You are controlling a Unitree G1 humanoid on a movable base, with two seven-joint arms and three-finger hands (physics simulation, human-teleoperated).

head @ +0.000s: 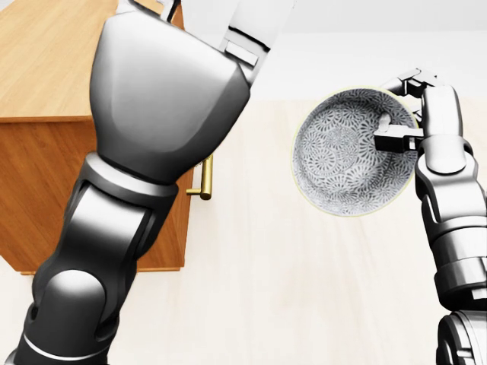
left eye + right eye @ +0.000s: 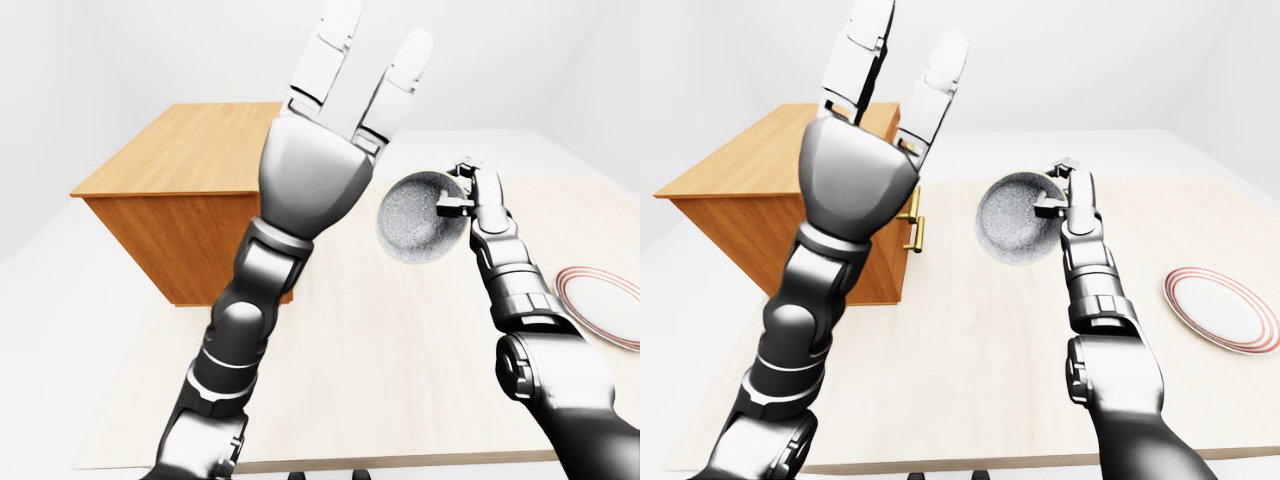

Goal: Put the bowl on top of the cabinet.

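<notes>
Closest to the cameras are the two arms, coming up from the bottom of both eye views. The left hand is raised high with its back to the camera. Its fingers point straight up, a bit apart, and hold nothing. In the head view that arm fills most of the left half and covers part of the cabinet.

Just past it, on the right, the right hand has the bowl pinched by the rim. One finger sits on the patterned inside and the others hook over the edge. So the bowl is up in the air, tipped on its side with the grey flowery inside facing the cameras. It's to the right of the cabinet and apart from it, not on top yet.

The cabinet is plain wood, standing at the left of the pale wood table, with a brass handle on the side facing the bowl.

Over at the right edge, a white plate with red rings lies flat on the table. Beyond that it's just white walls.
</notes>
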